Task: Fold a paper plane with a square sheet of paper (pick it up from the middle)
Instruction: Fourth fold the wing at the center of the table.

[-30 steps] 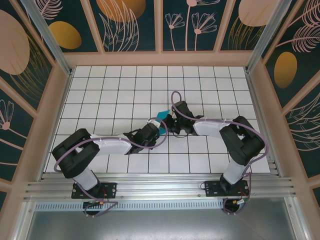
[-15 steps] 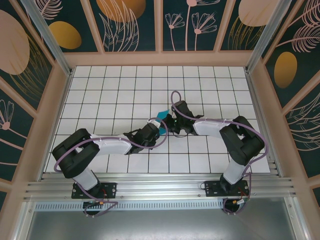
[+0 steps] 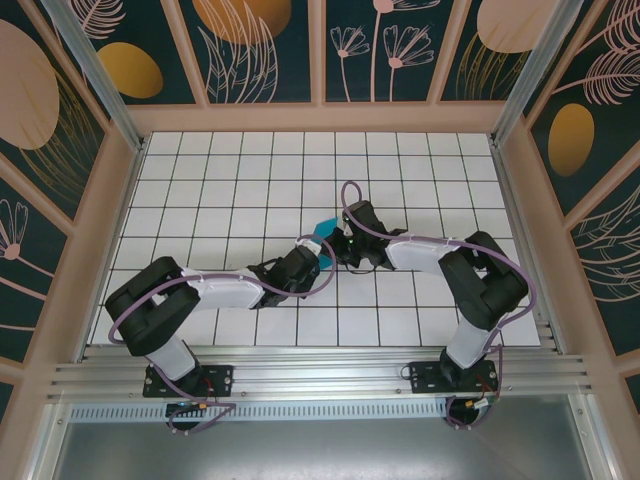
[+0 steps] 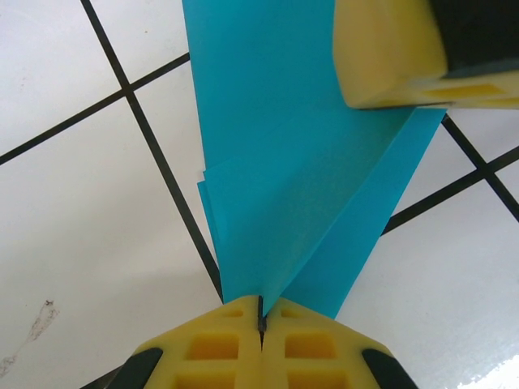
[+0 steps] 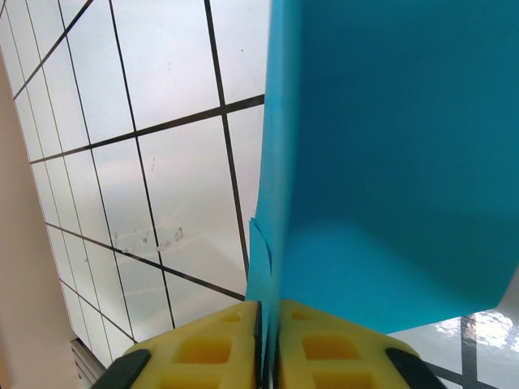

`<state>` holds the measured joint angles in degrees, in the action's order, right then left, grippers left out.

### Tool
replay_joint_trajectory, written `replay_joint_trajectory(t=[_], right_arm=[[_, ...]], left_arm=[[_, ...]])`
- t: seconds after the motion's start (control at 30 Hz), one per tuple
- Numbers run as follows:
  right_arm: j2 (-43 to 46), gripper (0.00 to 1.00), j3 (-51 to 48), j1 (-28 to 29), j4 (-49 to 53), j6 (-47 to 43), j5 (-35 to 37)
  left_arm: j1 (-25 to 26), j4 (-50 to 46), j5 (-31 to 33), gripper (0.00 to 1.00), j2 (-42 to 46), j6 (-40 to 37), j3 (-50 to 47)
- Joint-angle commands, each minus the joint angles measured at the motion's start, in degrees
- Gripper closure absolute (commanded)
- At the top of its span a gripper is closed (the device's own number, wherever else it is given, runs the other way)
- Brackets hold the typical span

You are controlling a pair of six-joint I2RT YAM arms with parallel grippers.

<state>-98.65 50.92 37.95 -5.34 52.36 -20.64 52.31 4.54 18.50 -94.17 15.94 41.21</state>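
The square sheet of paper point(image 3: 321, 231) is folded into a layered teal shape and held just above the white tiled table, at its middle. My left gripper point(image 4: 261, 314) is shut on the paper's narrow lower end point(image 4: 276, 203), where the folded layers run into its yellow pads. From the right side, my right gripper point(image 5: 270, 324) is shut on another edge of the paper point(image 5: 389, 162), with the layers pinched between its pads. One right finger point(image 4: 389, 49) shows in the left wrist view, on the paper's far end. In the top view the left gripper point(image 3: 320, 254) and right gripper point(image 3: 335, 243) meet over the paper.
The white gridded table point(image 3: 250, 180) is walled by a wooden frame with patterned panels point(image 3: 260, 40). A metal rail point(image 3: 320, 375) carries both arm bases along the near edge. Purple cables loop above the right wrist point(image 3: 350, 200).
The left jaws have closed fully on the paper. Both arms stay almost where they were, and the paper has hardly shifted.
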Motion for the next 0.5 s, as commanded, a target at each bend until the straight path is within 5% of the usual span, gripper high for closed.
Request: replay_joint_trajectory(t=[0.0, 0.47], right_arm=[[0.3, 0.82, 1.9, -0.3, 2.6, -1.8, 0.7], [17.1, 0.52, -7.7, -5.1, 3.5, -6.7, 3.5]], left_arm=[[0.3, 1.7, 0.0, 1.00, 0.0, 0.4, 0.1], [-2.0, 9.9, -15.0, 1.00, 2.4, 6.3, -4.1]])
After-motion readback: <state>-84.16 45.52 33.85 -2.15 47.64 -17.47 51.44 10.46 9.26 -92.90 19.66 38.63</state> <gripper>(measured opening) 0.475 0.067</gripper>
